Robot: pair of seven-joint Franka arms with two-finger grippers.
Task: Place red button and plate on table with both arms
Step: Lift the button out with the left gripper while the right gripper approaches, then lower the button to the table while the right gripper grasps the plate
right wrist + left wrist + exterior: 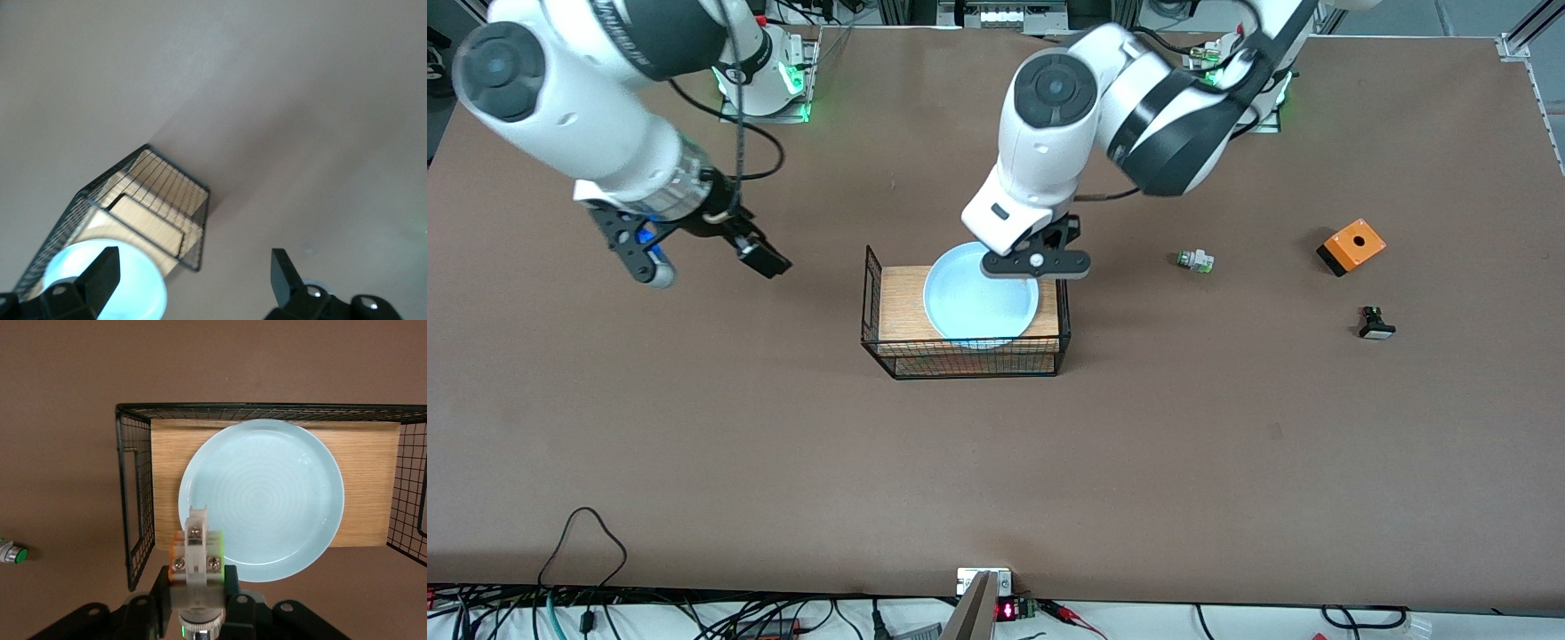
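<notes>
We see the right gripper (707, 258) in the air over bare table (694, 444) toward the right arm's end, its fingers (101, 272) spread wide apart with nothing between them; the wire rack (871, 302) sits beside it, toward the middle of the table; on the rack's wooden bottom lies the plate (974, 307), pale blue. The left gripper (1035, 263) hovers over the plate's rim, fingers pressed onto a small white part with green and orange bits, which we take for the red button (195, 550), though its cap is hidden; toward the left arm's end lie a green-capped button (1195, 260), an orange box (1352, 245) and a black part (1376, 324).
</notes>
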